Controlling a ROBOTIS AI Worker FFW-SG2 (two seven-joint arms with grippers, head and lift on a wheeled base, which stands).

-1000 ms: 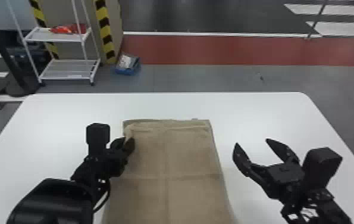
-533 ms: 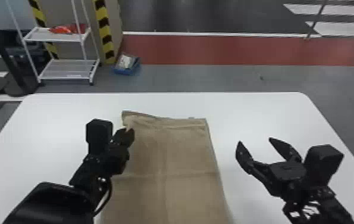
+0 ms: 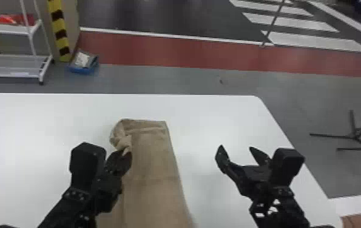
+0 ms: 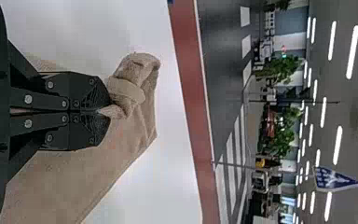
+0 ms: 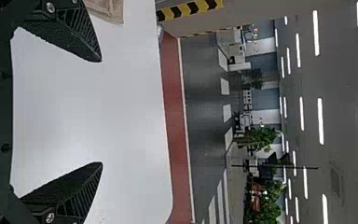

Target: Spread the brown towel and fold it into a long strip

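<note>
Gripping left jaws (image 3: 127,149): clenched on the brown towel (image 3: 155,169), at its far left corner.
Towel: laid short of the bench's (image 3: 37,121) far edge; now narrowed, corner bunched.
Right jaws (image 3: 236,148): released, held beside the towel.
Fold: apparently being formed lengthwise; that corner probably needs to be flattened.

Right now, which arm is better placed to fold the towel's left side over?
Left, probably: the left gripper has its jaws shut on the bunched towel; the right gripper is open and empty.
</note>
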